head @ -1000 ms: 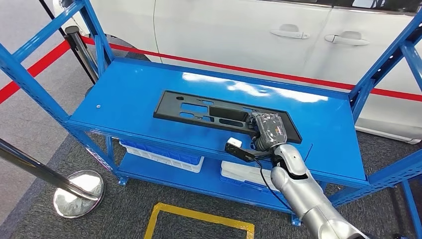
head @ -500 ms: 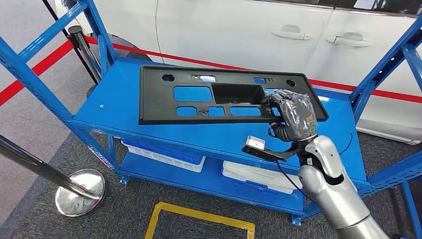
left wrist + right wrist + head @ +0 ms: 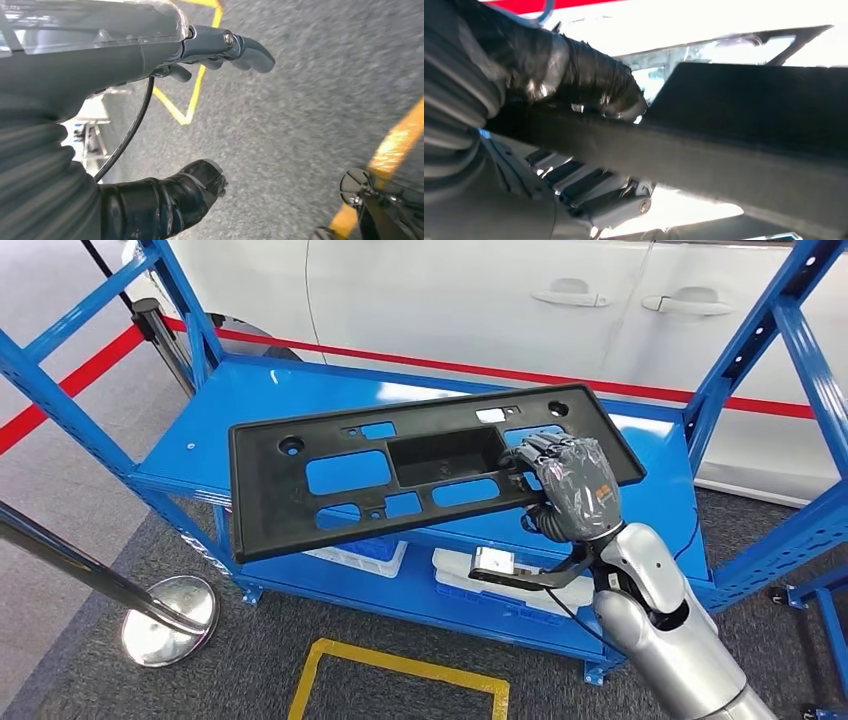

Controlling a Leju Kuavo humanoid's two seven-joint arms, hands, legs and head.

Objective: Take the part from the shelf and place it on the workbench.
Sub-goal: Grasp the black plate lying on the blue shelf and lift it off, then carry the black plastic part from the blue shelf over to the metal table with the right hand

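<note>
Since lifted off shelf [image 3: 250,390], part [image 3: 300,480] tilts, right hand [image 3: 570,490]

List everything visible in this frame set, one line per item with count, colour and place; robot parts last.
Part: one, black, with cut-outs, held tilted above the shelf top.
Shelf: one, blue, in front of the robot.
Trays: two, white and blue, lower shelf level.
Car: one, white, behind the shelf.
Floor tape: yellow, on grey carpet.
Barrier posts: two, chrome base, floor at left.
Right hand: one, dark, grips the part.
Left hand: one, hanging over the floor.

no readable text, labels or numbers
</note>
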